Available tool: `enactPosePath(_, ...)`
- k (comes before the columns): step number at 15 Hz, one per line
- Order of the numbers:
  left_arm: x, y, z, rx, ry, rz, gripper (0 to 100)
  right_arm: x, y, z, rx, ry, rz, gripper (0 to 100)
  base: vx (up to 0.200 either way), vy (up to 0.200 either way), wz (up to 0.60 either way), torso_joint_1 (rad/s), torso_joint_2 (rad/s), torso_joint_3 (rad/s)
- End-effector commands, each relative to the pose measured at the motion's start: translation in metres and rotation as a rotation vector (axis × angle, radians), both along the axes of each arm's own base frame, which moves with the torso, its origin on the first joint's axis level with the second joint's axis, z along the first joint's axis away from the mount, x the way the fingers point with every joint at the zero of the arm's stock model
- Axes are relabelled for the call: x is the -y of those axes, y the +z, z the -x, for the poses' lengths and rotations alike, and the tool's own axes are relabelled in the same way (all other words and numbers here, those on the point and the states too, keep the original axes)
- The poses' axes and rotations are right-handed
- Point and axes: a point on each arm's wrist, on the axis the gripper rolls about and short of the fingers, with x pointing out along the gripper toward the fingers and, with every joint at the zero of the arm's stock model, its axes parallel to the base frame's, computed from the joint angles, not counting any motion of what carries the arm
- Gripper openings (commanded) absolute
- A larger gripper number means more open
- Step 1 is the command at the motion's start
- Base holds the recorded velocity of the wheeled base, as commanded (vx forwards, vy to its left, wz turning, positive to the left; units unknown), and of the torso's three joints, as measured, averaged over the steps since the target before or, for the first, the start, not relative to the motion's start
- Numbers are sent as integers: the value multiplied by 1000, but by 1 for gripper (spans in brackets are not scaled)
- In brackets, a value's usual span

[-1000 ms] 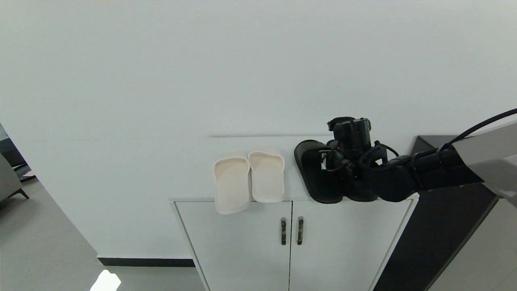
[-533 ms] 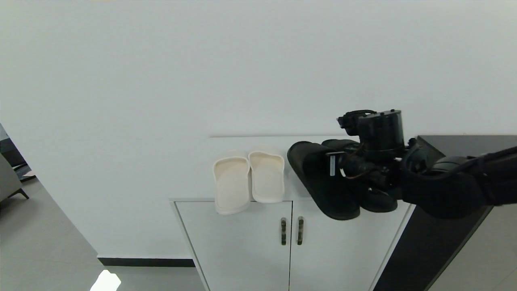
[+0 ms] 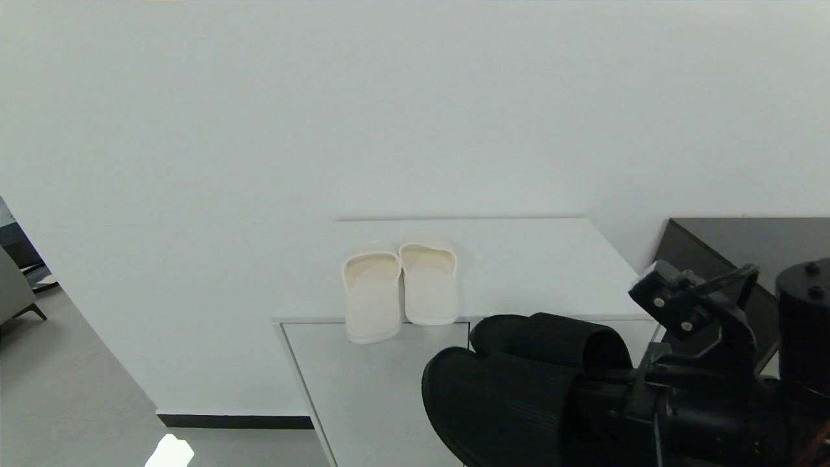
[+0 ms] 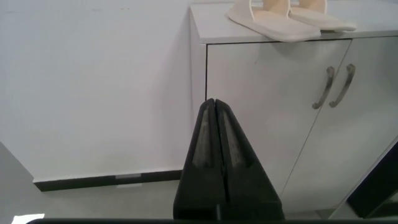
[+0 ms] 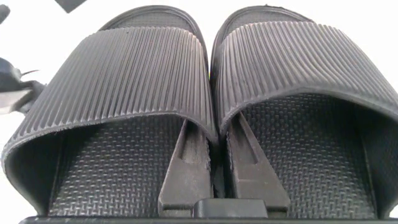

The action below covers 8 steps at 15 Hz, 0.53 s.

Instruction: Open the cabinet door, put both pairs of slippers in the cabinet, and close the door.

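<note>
Out in front of the cabinet, clear of its top, the right gripper [image 5: 212, 134] is carrying the black slippers [image 3: 519, 389] as a pair. One finger is sitting inside each shoe, and the jaws are squeezing the two inner side walls together. With those ribbed straps and pebbled footbeds, they are looking to me like light, soft foam, likelier to flex or swing than to slip. That shared inner wall is seeming the sensible hold.

Lower down, the left gripper [image 4: 215, 106] is hanging with its jaws pressed together on nothing. The white slippers [image 3: 399, 288] are resting side by side on the cabinet top [image 3: 538, 266], one poking past the front edge. Both doors [image 4: 261, 124] are standing shut, their handles [image 4: 324, 87] meeting in the middle. A plain white wall [image 3: 259, 130] is rising behind, and grey floor [image 3: 65, 389] is stretching off to the robot's left.
</note>
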Motion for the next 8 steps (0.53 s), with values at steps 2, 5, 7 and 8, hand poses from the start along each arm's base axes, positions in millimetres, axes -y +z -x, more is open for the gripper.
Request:
enactPosePath(2,0,0,0,1,-2,-10,0,14,9,19,29,53,-52,0,0,0,0,0,0,0)
enactPosePath(5,0,0,0,1,0,-9,0,18,12,25,31,98,-78,0,-133,0,0,3,2,3)
enactPosePath(7,0,0,0,1,0,-9,0,19,10,27,29,106,-74,0,-200,0,0,12,0,-2)
enactPosePath(8,0,0,0,1,-2,-9,0,19,10,26,28,108,-73,0,-200,0,0,7,7,7)
